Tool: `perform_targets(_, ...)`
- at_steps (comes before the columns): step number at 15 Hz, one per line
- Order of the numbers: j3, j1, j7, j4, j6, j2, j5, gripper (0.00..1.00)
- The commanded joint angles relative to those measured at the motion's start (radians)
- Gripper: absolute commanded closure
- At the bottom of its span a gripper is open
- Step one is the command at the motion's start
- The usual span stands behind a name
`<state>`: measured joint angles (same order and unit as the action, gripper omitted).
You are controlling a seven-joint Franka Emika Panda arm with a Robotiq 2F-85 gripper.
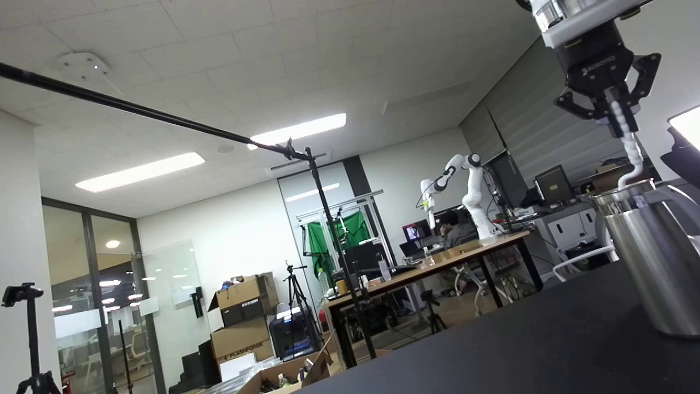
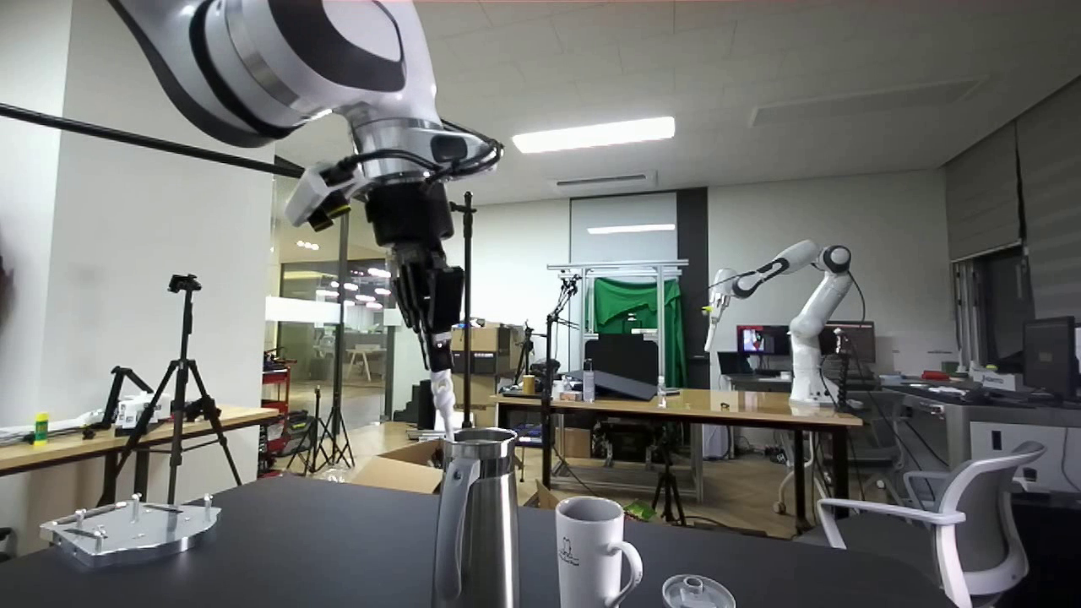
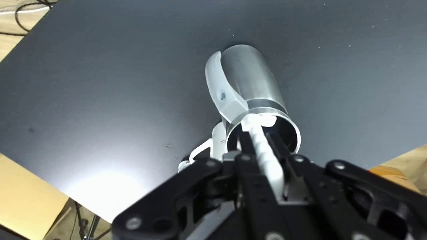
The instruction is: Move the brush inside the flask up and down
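The brush (image 1: 631,150) is a thin white rod with a wavy, twisted handle. It also shows in an exterior view (image 2: 442,397) and in the wrist view (image 3: 267,163). The flask (image 1: 653,257) is a tall silver metal cylinder with a grey handle, upright on the table; it also shows in an exterior view (image 2: 498,540) and in the wrist view (image 3: 248,76). My gripper (image 1: 622,128) is above the flask's mouth, its fingers (image 2: 439,359) shut on the brush's handle. The brush's lower end goes into the flask's open mouth; its bristles are hidden inside.
A white mug (image 2: 583,553) stands close beside the flask, and a clear lid (image 2: 697,593) lies beyond the mug. A silver plate with posts (image 2: 135,536) lies on the dark table (image 2: 338,523). A grey chair (image 2: 980,523) stands past the table's edge.
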<state>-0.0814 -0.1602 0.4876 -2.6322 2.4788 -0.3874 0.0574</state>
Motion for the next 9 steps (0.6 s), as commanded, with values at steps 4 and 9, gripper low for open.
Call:
perform_targets(4,0.147,0.032,-0.222,0.121,-0.158,0.016,-0.193,0.96)
perform_targets(9,0.214,0.017,-0.333,0.213,-0.361,-0.051,-0.226,0.96)
